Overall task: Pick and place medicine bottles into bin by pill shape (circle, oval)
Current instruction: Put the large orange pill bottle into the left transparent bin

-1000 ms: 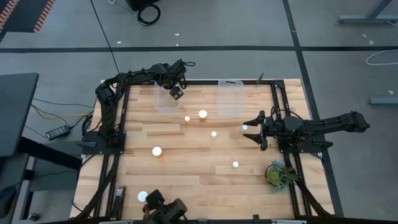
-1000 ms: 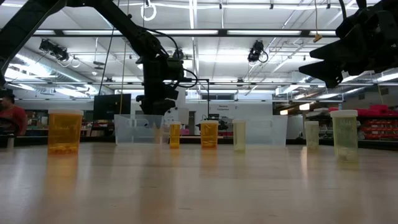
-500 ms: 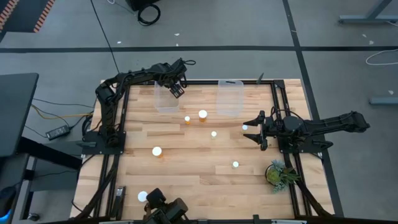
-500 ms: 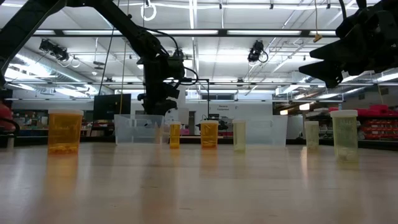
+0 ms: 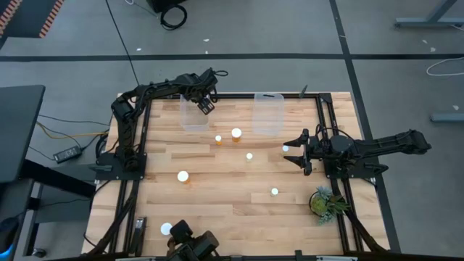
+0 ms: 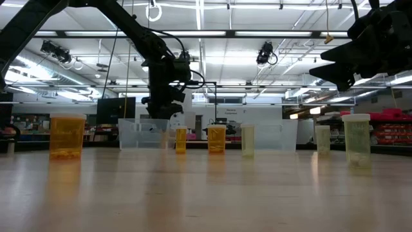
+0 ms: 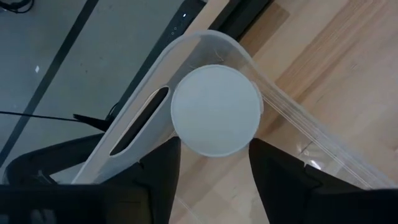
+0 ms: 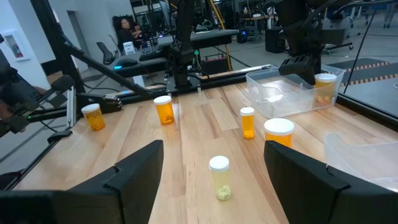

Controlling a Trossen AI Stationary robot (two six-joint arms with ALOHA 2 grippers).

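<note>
Over the left clear bin, the left arm's fingers are part open and empty beside a white-capped bottle standing in it, while the right arm's fingers wait spread and empty beside seven bottles left standing on the worktop.

Bright, even overhead strip lighting; soft shadows, near tabletop blurred in low view.

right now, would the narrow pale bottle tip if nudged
Probably tips: the narrow bottle stands upright, tall for its base. Likely light, with only a few pills at its bottom. Once down, its round body may roll.
</note>
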